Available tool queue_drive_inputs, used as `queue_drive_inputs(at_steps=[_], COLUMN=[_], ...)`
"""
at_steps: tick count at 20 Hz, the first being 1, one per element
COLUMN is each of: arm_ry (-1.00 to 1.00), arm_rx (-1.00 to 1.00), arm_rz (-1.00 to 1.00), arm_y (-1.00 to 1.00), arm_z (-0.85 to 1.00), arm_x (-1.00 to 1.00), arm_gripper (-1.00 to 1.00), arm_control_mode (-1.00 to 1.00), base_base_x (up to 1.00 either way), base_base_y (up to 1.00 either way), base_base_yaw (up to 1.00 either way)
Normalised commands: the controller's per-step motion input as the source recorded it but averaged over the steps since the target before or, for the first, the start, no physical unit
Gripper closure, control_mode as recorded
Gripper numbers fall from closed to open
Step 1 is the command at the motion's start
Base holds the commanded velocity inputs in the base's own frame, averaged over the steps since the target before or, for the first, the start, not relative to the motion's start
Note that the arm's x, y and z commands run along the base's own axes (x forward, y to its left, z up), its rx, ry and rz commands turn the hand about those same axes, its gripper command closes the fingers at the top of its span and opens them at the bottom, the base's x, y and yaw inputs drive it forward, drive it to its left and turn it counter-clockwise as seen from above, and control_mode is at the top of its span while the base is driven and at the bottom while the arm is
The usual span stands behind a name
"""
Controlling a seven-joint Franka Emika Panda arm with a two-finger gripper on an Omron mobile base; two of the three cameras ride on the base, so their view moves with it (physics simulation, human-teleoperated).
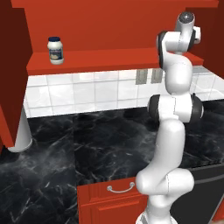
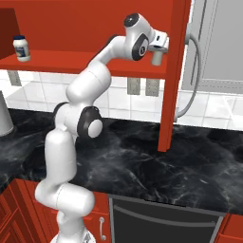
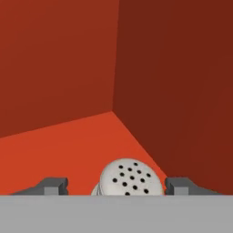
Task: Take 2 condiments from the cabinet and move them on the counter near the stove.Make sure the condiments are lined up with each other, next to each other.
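A small grey-white shaker (image 3: 129,178) with a perforated cap stands in the right back corner of the red cabinet shelf (image 3: 68,141). My gripper (image 3: 119,185) is open around it. The right fingertip (image 3: 182,185) is close to the shaker, while the left one stands well off. From the right base view, the gripper (image 2: 157,53) reaches the shaker (image 2: 156,60) at the shelf's right end. The white jar (image 1: 55,50) with a dark blue lid stands far left on the shelf (image 1: 109,59), also seen as the jar (image 2: 21,48). The black marble counter (image 1: 87,140) lies below. The stove is out of view.
The cabinet's open red door hangs above the counter (image 2: 190,156) just right of the hand. A grey door stands beyond its curved handle (image 2: 192,71). A pale cylinder (image 1: 19,135) stands at the counter's left. Red drawers (image 1: 113,197) and a dark panel (image 2: 166,223) sit below.
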Motion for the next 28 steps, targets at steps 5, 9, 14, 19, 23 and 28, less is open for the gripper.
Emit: queue_drive_inputs(at_steps=[5, 9, 14, 19, 23, 28], arm_ry=[0.02, 0.03, -0.07, -0.08, -0.04, -0.04], arm_rx=[0.00, 0.00, -0.05, -0.08, -0.09, -0.09], arm_rz=[0.00, 0.00, 0.00, 0.01, 0.02, 0.04], arm_y=[-0.23, 0.00, 0.24, 0.53, 0.56, 0.58], arm_z=[-0.12, 0.00, 0.00, 0.00, 0.00, 0.00], arm_x=[0.01, 0.03, -0.34, -0.51, -0.56, -0.62], arm_gripper=[1.00, 1.00, 1.00, 1.00, 1.00, 1.00], arm_control_mode=[-1.00, -1.00, -1.00, -1.00, -1.00, -1.00], base_base_x=[0.00, 0.00, 0.00, 0.00, 0.00, 0.00], base_base_y=[0.00, 0.00, 0.00, 0.00, 0.00, 0.00], base_base_yaw=[0.00, 0.00, 0.00, 0.00, 0.00, 0.00])
